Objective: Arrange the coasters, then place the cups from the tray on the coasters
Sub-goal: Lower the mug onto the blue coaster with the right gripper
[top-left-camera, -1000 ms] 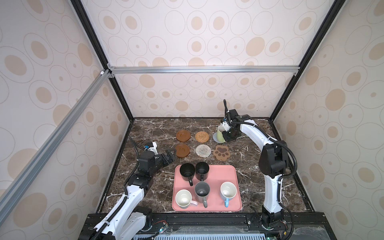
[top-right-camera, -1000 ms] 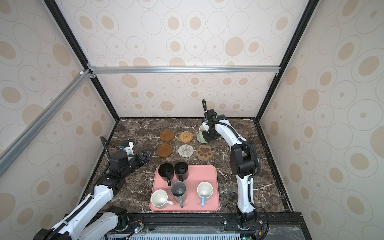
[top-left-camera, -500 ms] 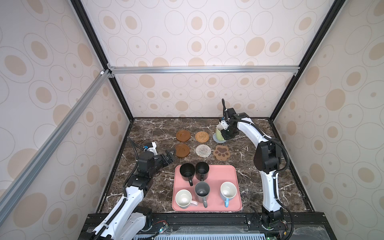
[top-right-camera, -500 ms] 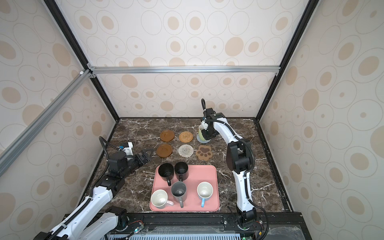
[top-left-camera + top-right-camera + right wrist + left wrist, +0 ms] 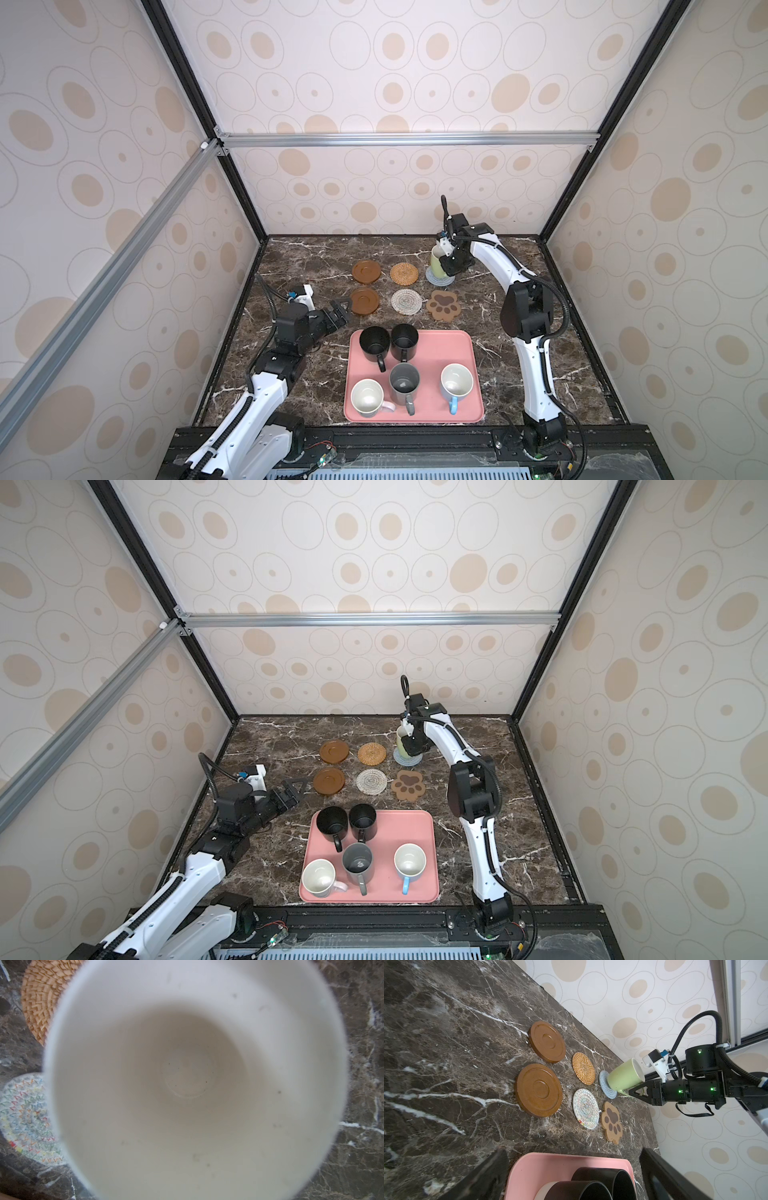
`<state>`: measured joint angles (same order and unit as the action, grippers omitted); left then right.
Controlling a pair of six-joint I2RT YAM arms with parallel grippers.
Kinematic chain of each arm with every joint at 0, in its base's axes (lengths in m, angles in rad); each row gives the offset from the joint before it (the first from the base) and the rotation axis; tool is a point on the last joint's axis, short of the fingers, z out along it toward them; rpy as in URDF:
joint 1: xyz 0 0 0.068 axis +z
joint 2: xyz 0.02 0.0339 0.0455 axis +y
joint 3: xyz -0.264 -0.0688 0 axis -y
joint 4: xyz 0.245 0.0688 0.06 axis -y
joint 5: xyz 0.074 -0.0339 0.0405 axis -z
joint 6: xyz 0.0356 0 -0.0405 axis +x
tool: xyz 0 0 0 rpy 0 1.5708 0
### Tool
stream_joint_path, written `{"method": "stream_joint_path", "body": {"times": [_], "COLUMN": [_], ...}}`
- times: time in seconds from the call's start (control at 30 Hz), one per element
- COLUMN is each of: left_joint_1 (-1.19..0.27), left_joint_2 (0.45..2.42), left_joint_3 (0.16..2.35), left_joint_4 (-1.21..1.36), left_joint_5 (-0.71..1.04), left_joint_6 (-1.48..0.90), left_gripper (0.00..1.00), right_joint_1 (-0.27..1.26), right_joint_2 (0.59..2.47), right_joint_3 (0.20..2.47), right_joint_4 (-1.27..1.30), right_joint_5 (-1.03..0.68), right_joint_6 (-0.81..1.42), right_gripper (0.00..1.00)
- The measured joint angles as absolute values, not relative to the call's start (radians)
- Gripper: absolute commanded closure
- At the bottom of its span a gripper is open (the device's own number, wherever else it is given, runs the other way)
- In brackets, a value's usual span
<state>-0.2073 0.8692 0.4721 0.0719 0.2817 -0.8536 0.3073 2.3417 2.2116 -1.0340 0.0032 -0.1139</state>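
**A:** Right arm [image 5: 525, 316] has swung its elbow nearer the pink tray [image 5: 453, 345]; has the light green mug [image 5: 625, 1076] hardly shifted?

**B:** Hardly. It sits past the tray's far right corner, base on the blue-grey coaster [image 5: 604, 1089]. Its long axis is roughly upright, mouth up. The right gripper [image 5: 633, 1093] is clamped on its handle.

**A:** Left gripper [image 5: 343, 311]?

**B:** Jaws wide apart, empty, off the tray's far left corner.

**A:** Setting?

**B:** Dark, white-veined marble top [image 5: 307, 257], beige oval-patterned walls [image 5: 374, 195].

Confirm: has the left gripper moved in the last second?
No. The left gripper stays put, open, beside the near brown wooden coaster in both top views, just as in the earlier frames.
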Motion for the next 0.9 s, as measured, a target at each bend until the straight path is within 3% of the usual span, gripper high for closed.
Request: {"method": "stream_joint_path", "body": {"times": [0.5, 0.73, 0.9], "left_joint_1": [-0.207, -0.207, -0.207], "left_joint_2": [0.847, 0.847, 0.847], "left_joint_3": [0.462, 0.459, 0.455], "left_joint_4": [0.065, 0.065, 0.065], "left_joint_5": [0.280, 0.278, 0.278], "left_joint_6": [-0.857, -0.859, -0.860], "left_gripper": [0.00, 0.00, 0.00], "right_joint_1": [0.307, 0.307, 0.307], "right_joint_2": [2.376, 2.376, 2.376], "right_joint_3": [2.231, 2.231, 2.231], "right_joint_4": [-1.039, -1.039, -1.037], "right_joint_5": [0.010, 0.019, 0.024], "right_joint_6": [-0.115, -0.116, -0.117], "right_gripper": [0.90, 0.84, 0.75]}}
